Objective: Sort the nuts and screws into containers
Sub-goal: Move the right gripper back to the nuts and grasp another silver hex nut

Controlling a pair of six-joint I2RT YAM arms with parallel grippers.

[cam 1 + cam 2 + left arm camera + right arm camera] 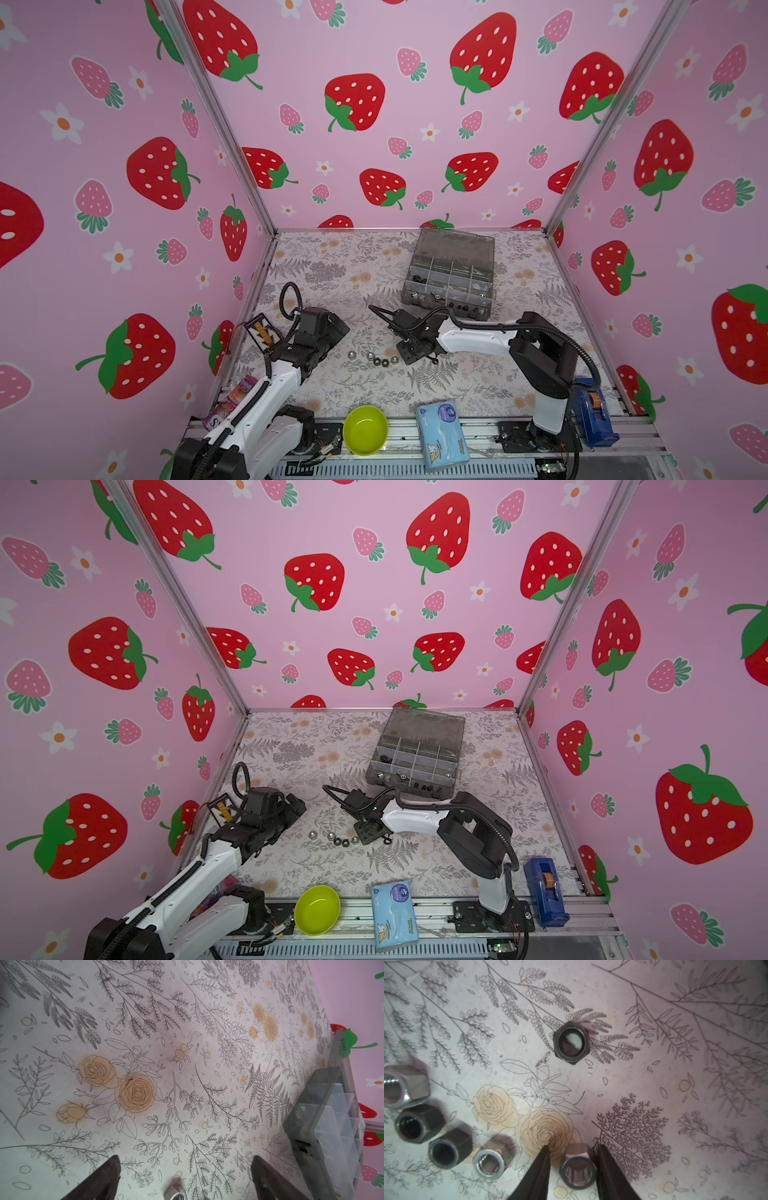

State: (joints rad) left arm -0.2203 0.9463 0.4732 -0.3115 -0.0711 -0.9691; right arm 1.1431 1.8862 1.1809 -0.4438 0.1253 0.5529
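Only in the right wrist view do we see one silver nut [578,1169] between the fingers of the right pincer [573,1147], w/ a gap on one side: not clenched. There we count 6 nuts [450,1148]: 3 silver, 3 black. In both top views they lie in front of the organizer box [450,276]. Its front compartments [446,293] hold small pieces, no. unclear. The left pincer [185,1178], front-left of the box, is released wide.
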